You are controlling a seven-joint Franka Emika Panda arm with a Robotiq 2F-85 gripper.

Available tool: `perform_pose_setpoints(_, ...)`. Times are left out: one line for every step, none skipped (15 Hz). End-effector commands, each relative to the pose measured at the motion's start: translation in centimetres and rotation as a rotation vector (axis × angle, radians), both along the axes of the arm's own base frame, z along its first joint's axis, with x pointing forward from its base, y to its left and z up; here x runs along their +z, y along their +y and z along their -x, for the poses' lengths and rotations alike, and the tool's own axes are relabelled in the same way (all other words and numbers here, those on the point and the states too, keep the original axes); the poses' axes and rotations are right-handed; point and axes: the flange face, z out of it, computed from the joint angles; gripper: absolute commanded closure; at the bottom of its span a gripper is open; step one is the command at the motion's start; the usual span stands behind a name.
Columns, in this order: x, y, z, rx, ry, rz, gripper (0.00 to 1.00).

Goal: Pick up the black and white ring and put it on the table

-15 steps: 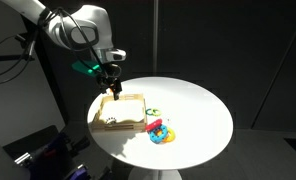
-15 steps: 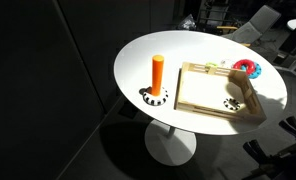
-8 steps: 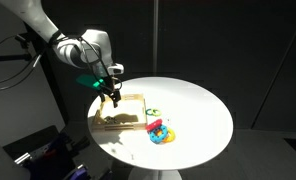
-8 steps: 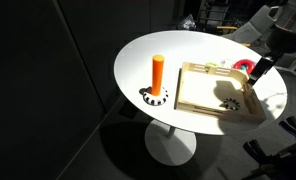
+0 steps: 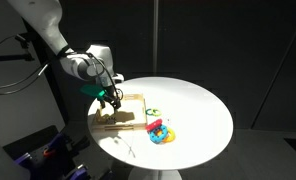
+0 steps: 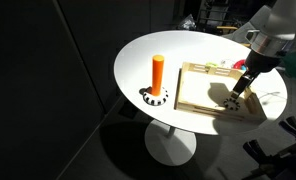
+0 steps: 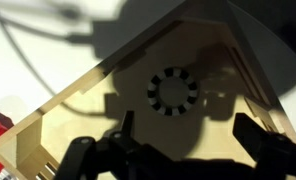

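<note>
The fingers [image 7: 256, 140] hang wide open over the black and white ring [image 7: 173, 91] in the wooden tray [image 7: 50, 104]
In the wrist view the ring lies flat on the tray floor, near a corner, in a dark shadow. It shows between the two dark fingers and is apart from both. The fingers hold nothing. In both exterior views the arm [image 6: 268, 30] reaches down, so the fingers are low over one end of the tray. The tray rests on the round white desk [image 5: 203, 105]. An orange peg [image 6: 158, 71] stands upright on the desk beside the tray. A little heap of coloured rings [image 5: 160, 131] lies on the desk just beside the tray
</note>
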Motion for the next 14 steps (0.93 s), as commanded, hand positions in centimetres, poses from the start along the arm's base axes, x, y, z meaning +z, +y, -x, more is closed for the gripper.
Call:
perform_pose_setpoints(-1.8,1.1,-1.0,0.028,0.0,-0.012,0.0)
perform_pose_setpoints(-2.3,1.3,-1.1,0.033,0.0,-0.006,0.0)
perform_pose_setpoints(-2.8,1.4,-1.2,0.039,0.003,-0.002,0.0)
perform_pose_setpoints(-3.2,1.5,-1.2,0.044,0.005,0.002,0.0)
perform_pose_setpoints(-3.6,1.5,-1.3,0.048,0.007,0.004,0.0)
perform_pose_setpoints(-4.0,1.6,-1.3,0.053,0.009,0.006,0.0)
perform_pose_setpoints(-4.4,1.6,-1.4,0.057,0.011,0.008,0.0)
perform_pose_setpoints(-4.7,1.6,-1.4,0.059,0.011,0.013,0.0)
perform_pose_setpoints(-5.0,1.6,-1.5,0.063,0.013,0.017,0.0)
perform_pose_setpoints(-5.2,1.6,-1.5,0.068,0.015,0.021,0.0)
perform_pose_setpoints(-5.5,1.5,-1.6,0.072,0.016,0.026,0.0)
perform_pose_setpoints(-5.7,1.6,-1.6,0.077,0.017,0.03,0.0)
perform_pose_setpoints(-5.9,1.6,-1.6,0.08,0.019,0.032,0.0)
perform_pose_setpoints(-6.1,1.6,-1.7,0.081,0.02,0.035,0.0)
